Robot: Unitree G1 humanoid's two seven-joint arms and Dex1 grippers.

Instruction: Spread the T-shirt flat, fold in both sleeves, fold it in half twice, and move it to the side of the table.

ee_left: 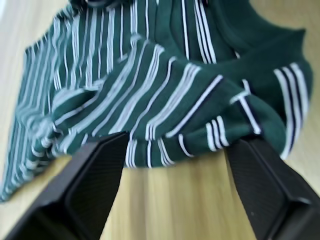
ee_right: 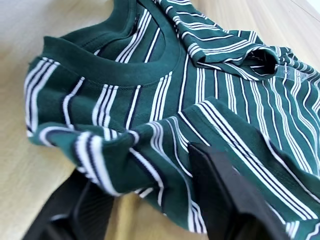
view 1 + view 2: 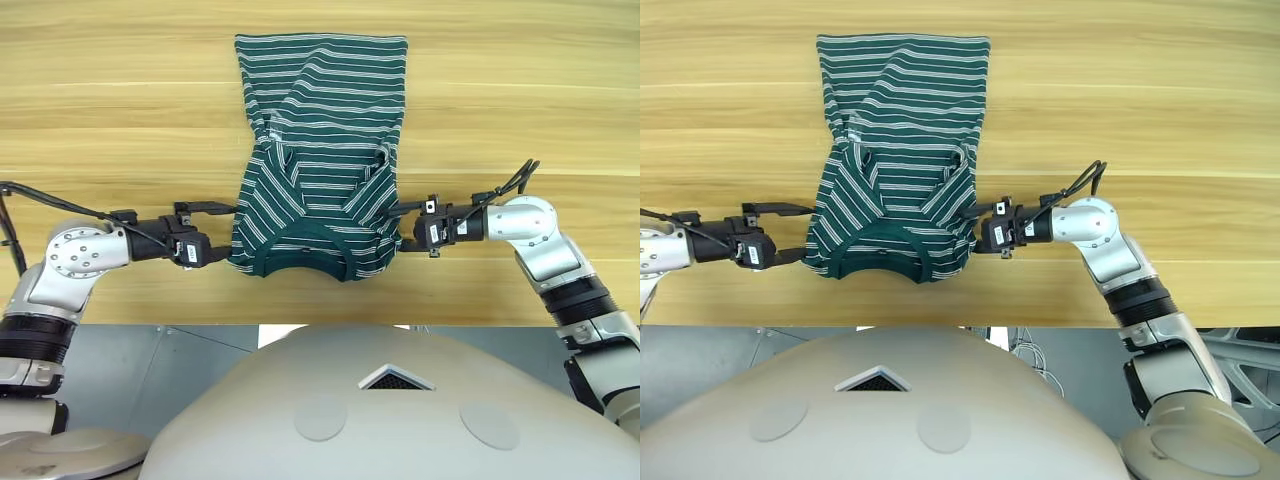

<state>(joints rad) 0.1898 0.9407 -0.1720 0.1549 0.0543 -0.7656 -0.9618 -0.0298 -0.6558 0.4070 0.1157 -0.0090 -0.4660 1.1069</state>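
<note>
Left claw (image 3: 230, 234) spread at T-shirt (image 3: 325, 110) shoulder; right claw (image 3: 396, 226) spread likewise (collar toward robot).

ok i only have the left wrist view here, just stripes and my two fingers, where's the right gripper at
Observer: The right gripper is at the opposite shoulder edge of the T-shirt, about level with the left gripper.
Operator: is it open too
Observer: Yes. The right wrist view shows its fingers apart, with a fold of the shoulder fabric between them.
Operator: and the sleeves
Observer: Both sleeves lie folded in over the chest, and the shirt is not yet folded in half.
</note>
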